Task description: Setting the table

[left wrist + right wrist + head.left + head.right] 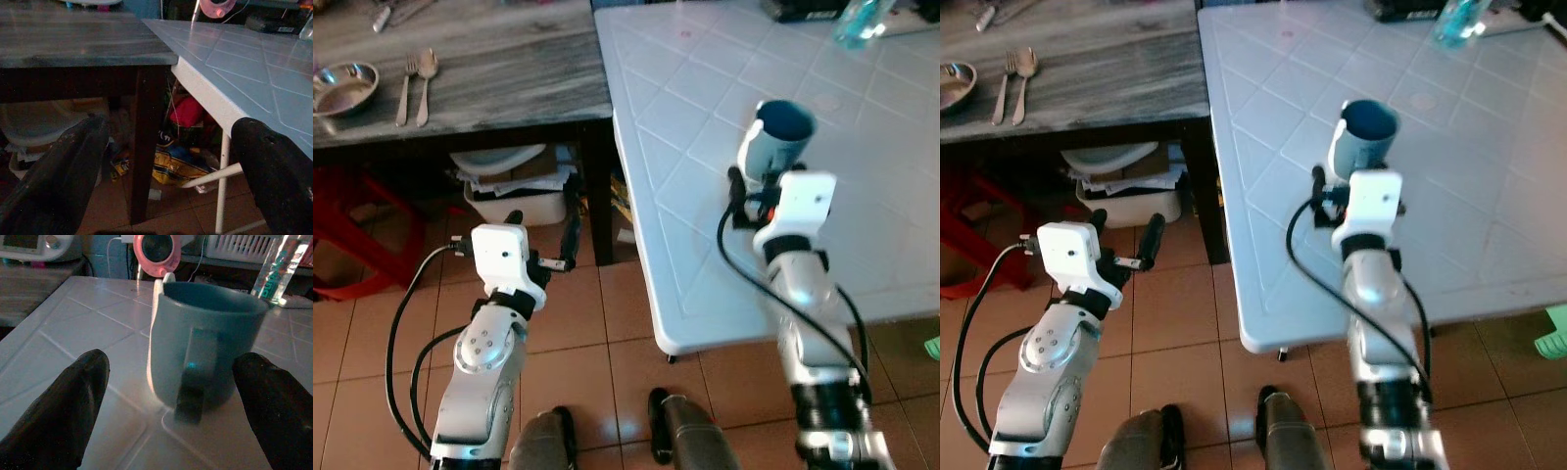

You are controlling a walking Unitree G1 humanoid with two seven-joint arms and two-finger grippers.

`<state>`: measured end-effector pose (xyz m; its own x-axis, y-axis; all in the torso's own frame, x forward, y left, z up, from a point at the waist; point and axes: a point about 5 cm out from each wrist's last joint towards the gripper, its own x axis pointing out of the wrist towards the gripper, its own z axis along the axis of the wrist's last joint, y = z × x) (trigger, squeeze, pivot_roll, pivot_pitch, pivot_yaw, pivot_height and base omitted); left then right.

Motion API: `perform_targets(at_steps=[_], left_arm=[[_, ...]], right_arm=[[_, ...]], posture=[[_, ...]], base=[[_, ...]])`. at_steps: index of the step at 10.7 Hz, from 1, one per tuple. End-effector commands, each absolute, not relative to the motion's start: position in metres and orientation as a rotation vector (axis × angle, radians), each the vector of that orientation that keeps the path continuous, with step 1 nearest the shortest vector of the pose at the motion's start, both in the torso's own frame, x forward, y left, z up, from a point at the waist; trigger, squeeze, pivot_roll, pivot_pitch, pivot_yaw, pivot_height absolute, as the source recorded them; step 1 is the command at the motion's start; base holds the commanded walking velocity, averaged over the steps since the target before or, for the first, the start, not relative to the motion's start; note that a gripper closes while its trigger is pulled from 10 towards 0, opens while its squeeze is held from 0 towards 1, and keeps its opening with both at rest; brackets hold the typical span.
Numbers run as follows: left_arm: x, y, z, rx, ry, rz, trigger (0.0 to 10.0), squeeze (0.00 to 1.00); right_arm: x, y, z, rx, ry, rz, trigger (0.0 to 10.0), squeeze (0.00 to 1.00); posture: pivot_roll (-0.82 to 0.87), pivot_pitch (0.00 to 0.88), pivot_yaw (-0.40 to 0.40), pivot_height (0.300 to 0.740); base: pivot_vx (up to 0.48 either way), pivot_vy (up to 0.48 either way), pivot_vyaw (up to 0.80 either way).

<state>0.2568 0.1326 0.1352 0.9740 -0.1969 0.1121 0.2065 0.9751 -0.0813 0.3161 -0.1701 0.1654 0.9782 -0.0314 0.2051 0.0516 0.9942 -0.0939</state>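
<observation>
So, mug: light-blue ceramic mug [205,342] upright on white tiled table [862,196], handle toward wrist
right gripper [171,401]: spread wide, empty, mug straight ahead between fingers
left gripper [166,171]: open, idle

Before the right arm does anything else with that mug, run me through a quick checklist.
1. Mug upright on white table: ok.
2. Right gripper open, fingers either side of mug, not touching: ok.
3. Mug handle faces the gripper: ok.
4. Mug away from table edge: ok.
5. Bottle stands behind mug, apart from it: ok.
6. Left gripper open, low beside the dark table, holding nothing: ok.
</observation>
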Motion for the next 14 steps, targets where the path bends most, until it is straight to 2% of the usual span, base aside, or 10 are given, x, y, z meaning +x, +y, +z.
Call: perform_targets(at_steps=[1,2,3,4,14], left_arm=[[0.253,0.134,0.134,-0.087,-0.090,-0.207,10.0,0.00],[0.252,0.134,0.134,-0.087,-0.088,-0.208,10.0,0.00],[0.251,0.134,0.133,-0.086,-0.083,-0.208,10.0,0.00],[0.251,0.134,0.133,-0.086,-0.079,-0.207,10.0,0.00],[0.254,0.131,0.133,-0.092,-0.081,-0.206,10.0,0.00]], right_arm=[[0.318,-0.174,0.165,-0.096,-0.202,-0.059,10.0,0.00],[0.319,-0.175,0.166,-0.096,-0.204,-0.058,10.0,0.00],[0.321,-0.176,0.167,-0.097,-0.207,-0.057,1.5,0.00],[0.322,-0.177,0.167,-0.094,-0.207,-0.055,0.0,0.00],[0.329,-0.180,0.172,-0.097,-0.231,-0.042,0.0,0.00]], posture=[[-0.02,0.261,0.021,0.740],[-0.02,0.263,0.020,0.740],[-0.02,0.265,0.019,0.740],[-0.02,0.265,0.019,0.740],[-0.03,0.258,0.008,0.740]], base=[[0.000,0.000,0.00],[0.000,0.000,0.00],[0.000,0.000,0.00],[0.000,0.000,0.00],[0.000,0.000,0.00]])
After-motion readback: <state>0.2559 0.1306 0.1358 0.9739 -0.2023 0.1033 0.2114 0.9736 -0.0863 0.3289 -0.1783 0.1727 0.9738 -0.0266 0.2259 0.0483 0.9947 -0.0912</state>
